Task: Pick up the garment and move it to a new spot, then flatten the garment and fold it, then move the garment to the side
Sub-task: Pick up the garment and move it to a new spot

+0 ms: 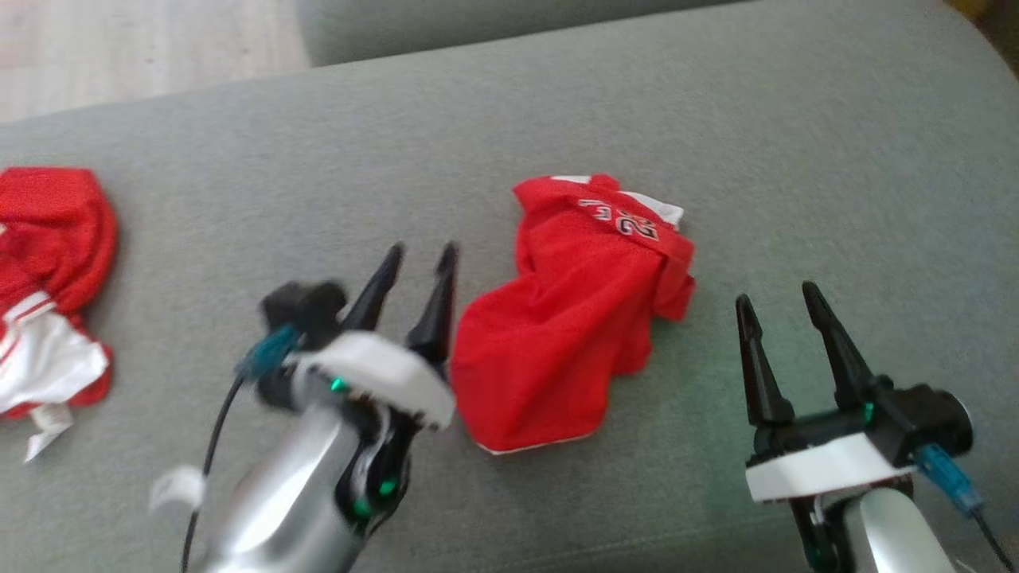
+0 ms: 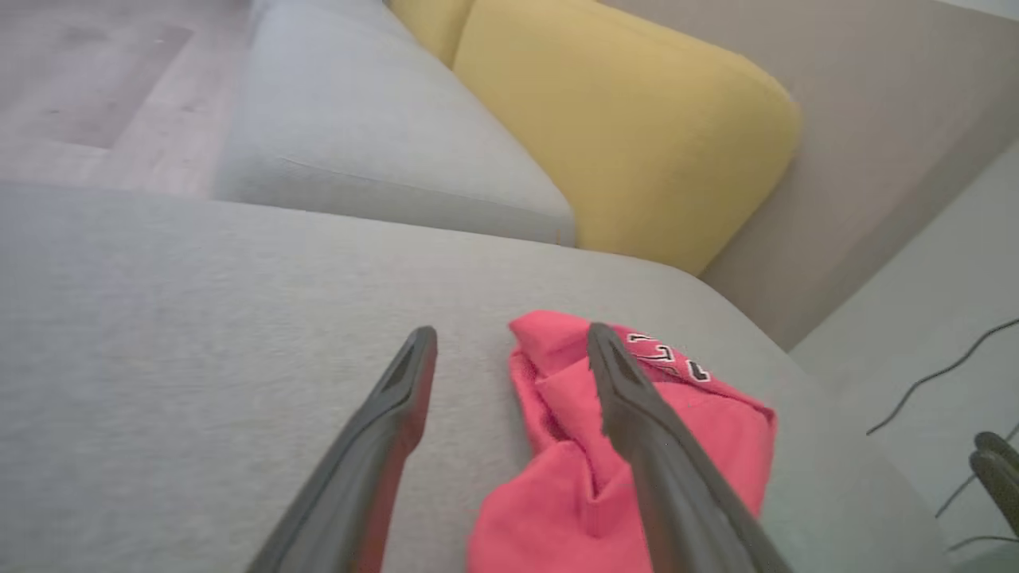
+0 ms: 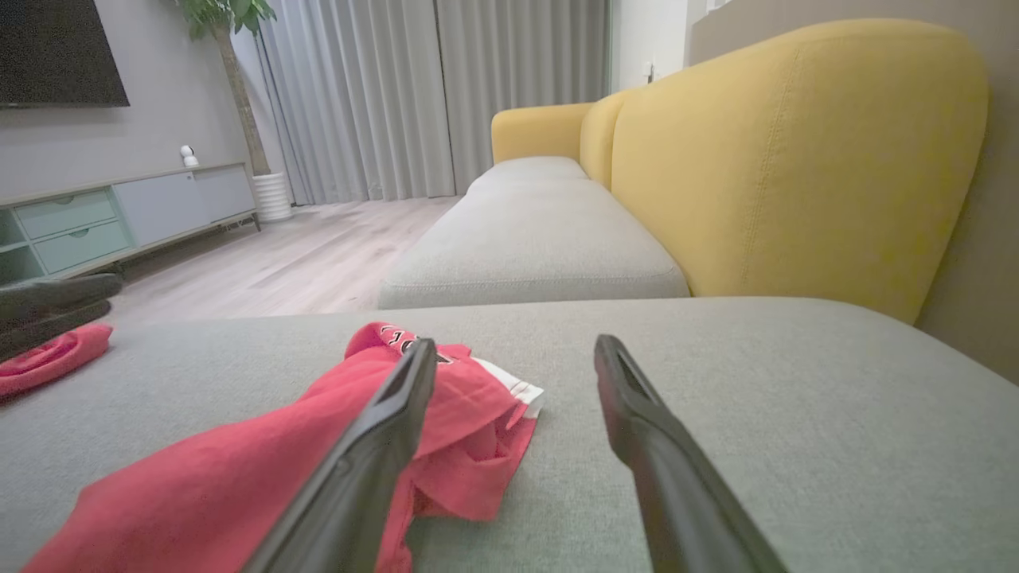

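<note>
Grey cushion [image 1: 716,119] under crumpled red garment [image 1: 565,334] and second garment [image 1: 48,263]

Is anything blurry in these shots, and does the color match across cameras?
Head view: the left gripper is smeared by motion blur, the right gripper crisper, the red garment slightly soft. Left wrist view: the garment looks washed-out pink, the fingers soft. Right wrist view: sharpest, evenly lit, garment also pinkish.

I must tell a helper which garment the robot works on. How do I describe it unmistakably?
On the grey cushion by the yellow backrest, look between the left gripper and the right gripper. A crumpled red garment lies there. Unlike the other red garment at the robot's far left, which shows much white, it is nearly all red, with numbers near its far edge.
</note>
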Controlling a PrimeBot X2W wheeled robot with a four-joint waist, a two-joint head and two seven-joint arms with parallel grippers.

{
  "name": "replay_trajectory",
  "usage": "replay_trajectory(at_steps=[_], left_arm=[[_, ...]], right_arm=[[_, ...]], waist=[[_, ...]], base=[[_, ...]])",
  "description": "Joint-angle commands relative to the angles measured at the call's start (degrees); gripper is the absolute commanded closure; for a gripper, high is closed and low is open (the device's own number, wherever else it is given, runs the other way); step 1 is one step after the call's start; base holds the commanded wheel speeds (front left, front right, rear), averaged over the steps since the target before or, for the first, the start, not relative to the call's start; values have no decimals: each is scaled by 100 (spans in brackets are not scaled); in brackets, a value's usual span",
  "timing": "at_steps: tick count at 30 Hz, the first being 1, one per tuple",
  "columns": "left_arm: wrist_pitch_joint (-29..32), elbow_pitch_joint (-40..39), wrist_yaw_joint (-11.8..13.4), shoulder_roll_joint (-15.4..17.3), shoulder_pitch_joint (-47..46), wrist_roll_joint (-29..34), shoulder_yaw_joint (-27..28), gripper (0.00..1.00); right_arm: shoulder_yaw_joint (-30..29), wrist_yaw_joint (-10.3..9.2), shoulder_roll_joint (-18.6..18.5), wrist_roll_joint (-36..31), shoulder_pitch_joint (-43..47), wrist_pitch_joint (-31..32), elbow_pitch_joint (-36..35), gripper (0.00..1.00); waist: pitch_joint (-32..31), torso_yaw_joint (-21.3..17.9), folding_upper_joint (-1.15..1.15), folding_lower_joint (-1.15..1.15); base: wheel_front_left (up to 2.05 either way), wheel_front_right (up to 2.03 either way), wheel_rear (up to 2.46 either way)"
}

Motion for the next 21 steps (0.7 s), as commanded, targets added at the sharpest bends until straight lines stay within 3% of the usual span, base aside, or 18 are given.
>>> replay_trajectory(at_steps=[1,5,12,21], left_arm=[[-69,-274,41,110,-44,116,310,0],[-70,-645,58,79,737,271,1023,0],[-70,-932,-43,105,1773,1096,1959,0],[-71,-1059,-382,-76,2519,2124,2958,0]], right_arm=[[88,-4,-5,-47,-49,-21,-191,0],[18,-4,-4,-85,54,-21,-157,0],[-87,-4,-5,-132,243,-21,-11,0],[-312,-4,-11,-46,383,-21,253,0]], waist=[[-105,141,0,0],[-186,291,0,0],[-399,539,0,0],[-555,832,0,0]], base=[[0,0,0],[0,0,0],[0,0,0],[0,0,0]])
